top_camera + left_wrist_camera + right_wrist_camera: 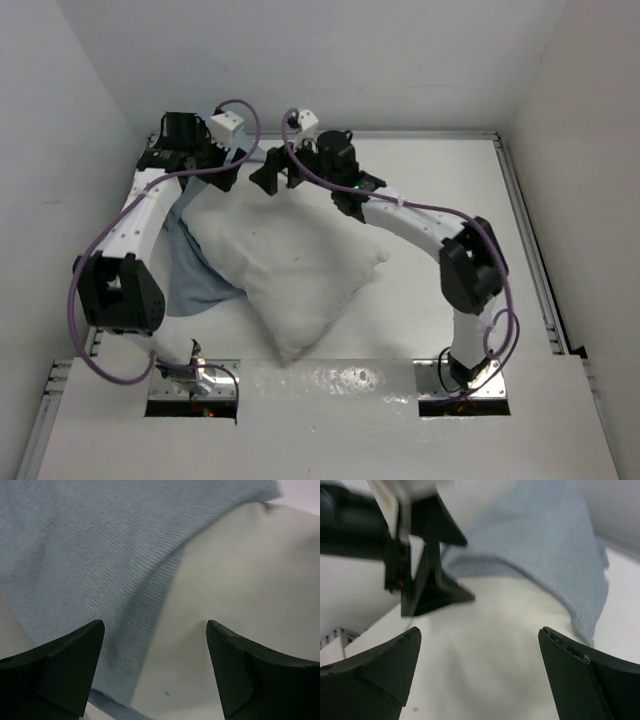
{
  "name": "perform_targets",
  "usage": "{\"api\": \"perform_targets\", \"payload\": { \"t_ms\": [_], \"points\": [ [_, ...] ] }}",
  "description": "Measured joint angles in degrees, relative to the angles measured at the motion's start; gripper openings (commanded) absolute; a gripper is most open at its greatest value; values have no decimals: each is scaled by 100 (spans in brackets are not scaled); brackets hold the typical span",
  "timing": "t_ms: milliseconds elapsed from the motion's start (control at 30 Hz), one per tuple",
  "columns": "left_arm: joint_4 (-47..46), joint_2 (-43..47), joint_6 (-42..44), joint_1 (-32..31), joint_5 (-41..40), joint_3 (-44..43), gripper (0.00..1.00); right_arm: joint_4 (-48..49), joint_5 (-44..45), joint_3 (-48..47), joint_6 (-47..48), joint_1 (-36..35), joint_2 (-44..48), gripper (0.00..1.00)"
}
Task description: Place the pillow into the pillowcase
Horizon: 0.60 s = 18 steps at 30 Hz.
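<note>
The white pillow (300, 270) lies slanted in the middle of the table. Its far left corner reaches under both grippers. The blue pillowcase (195, 275) lies bunched along the pillow's left side, under the left arm. My left gripper (222, 172) hangs over the pillow's far corner. In its wrist view the gripper (155, 625) stands open above the pillowcase (90, 555) edge where it lies over the pillow (240, 580). My right gripper (278, 180) is just to the right, also open (480, 630) over bare pillow (490, 645), with the pillowcase (545, 540) beyond and the left gripper's fingers (432, 585) ahead.
White walls close in the table on the left, back and right. A metal rail (525, 230) runs along the right edge. The near panel (340, 385) carries both arm bases. The two grippers are close together at the back left.
</note>
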<state>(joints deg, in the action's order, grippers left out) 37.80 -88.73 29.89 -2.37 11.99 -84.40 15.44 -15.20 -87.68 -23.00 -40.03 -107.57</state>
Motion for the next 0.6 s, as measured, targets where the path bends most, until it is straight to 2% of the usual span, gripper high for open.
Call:
{"api": "perform_targets", "payload": {
  "t_ms": [100, 233, 267, 300, 367, 400, 433, 467, 500, 600],
  "points": [
    [-286, -579, -9, -2, -442, -216, 76, 136, 323, 0, -256, -63, -621, 98],
    [-310, -1266, -72, 17, -850, -446, 49, 227, 398, -63, -592, -105, -1259, 99],
    [-306, -1340, -83, 17, -903, -446, 40, 258, 332, -66, -682, -120, -1366, 99],
    [-289, -1362, -90, 15, -942, -442, 18, 280, 286, -63, -734, -140, -1427, 98],
    [-293, -1296, -107, 7, -981, -442, 0, 378, 256, -39, -791, -164, -1456, 78],
    [-286, -1235, -136, 7, -990, -442, 0, 442, 258, -39, -826, -184, -1456, 64],
    [-278, -1169, -136, 9, -988, -442, 0, 485, 264, -39, -883, -214, -1456, 28],
    [-254, -1102, -151, 11, -986, -442, 0, 496, 260, -39, -885, -238, -1456, 12],
    [-214, -1023, -170, 11, -981, -442, 0, 483, 256, -44, -955, -258, -1460, 0],
    [-131, -831, -192, 11, -975, -442, 0, 415, 247, -190, -1080, -315, -1574, 0]
  ]
}}
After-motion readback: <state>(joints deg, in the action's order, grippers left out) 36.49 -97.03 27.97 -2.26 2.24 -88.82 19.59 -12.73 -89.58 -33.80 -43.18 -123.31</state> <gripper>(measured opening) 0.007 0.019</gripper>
